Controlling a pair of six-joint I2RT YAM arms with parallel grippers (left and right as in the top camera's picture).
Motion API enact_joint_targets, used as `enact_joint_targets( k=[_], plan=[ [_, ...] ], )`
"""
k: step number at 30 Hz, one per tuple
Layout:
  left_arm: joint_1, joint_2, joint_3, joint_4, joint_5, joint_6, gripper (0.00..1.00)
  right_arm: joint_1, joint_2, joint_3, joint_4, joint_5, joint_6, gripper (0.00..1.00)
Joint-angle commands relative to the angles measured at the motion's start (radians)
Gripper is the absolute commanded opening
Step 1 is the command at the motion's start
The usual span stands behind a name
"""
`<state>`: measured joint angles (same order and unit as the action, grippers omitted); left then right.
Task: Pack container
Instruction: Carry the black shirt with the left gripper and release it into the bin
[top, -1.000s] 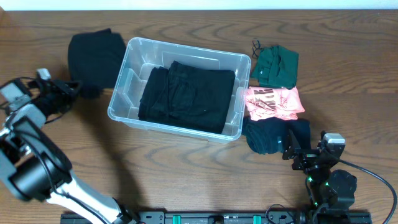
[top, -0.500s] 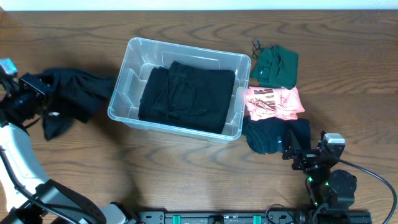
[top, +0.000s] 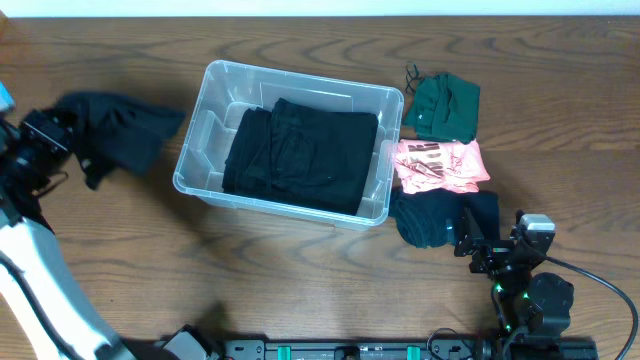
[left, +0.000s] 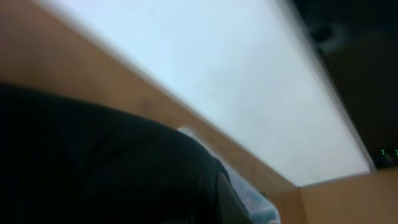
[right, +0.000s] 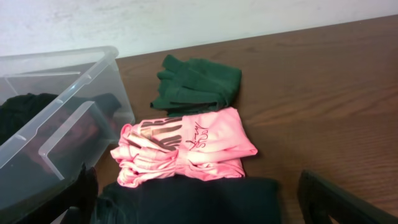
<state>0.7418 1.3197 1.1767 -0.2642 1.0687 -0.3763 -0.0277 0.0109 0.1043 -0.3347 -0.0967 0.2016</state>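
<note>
The left hand (top: 47, 138) grips a black garment (top: 120, 125) clear of the bench by its left edge, probably to carry it over the container (top: 205, 85). This sits mid-bench and holds dark folded clothes (top: 300, 155). The right hand (right: 200, 199) waits by the near right corner with its fingers spread.

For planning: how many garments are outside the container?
4: a black garment in the left gripper, left of the container; a green garment, pink garment and dark garment to its right. Others could lie underneath.

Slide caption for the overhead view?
Left end effector holds a black garment beside the container, already packed with folded black clothing.
</note>
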Motion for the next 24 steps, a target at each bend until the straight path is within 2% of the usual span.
enact_joint_targets(
  k=[1,6,11,19,24],
  plan=[
    [-0.058,-0.101,0.04,0.121,0.085,-0.129,0.06,0.014,-0.005,-0.002,-0.002,0.003,0.007,0.99],
    [-0.216,-0.176,0.04,0.333,0.083,-0.225,0.06,0.014,-0.005,-0.002,-0.002,0.003,0.007,0.99],
    [-0.422,-0.167,0.039,0.383,0.014,-0.233,0.06,0.014,-0.005,-0.002,-0.002,0.003,0.007,0.99],
    [-0.785,-0.077,0.038,0.38,-0.143,-0.131,0.06,0.014,-0.005,-0.002,-0.002,0.003,0.007,0.99],
    [-0.898,-0.043,0.03,0.377,-0.238,-0.042,0.06,0.014,-0.005,-0.002,-0.002,0.003,0.007,0.99]
  ],
)
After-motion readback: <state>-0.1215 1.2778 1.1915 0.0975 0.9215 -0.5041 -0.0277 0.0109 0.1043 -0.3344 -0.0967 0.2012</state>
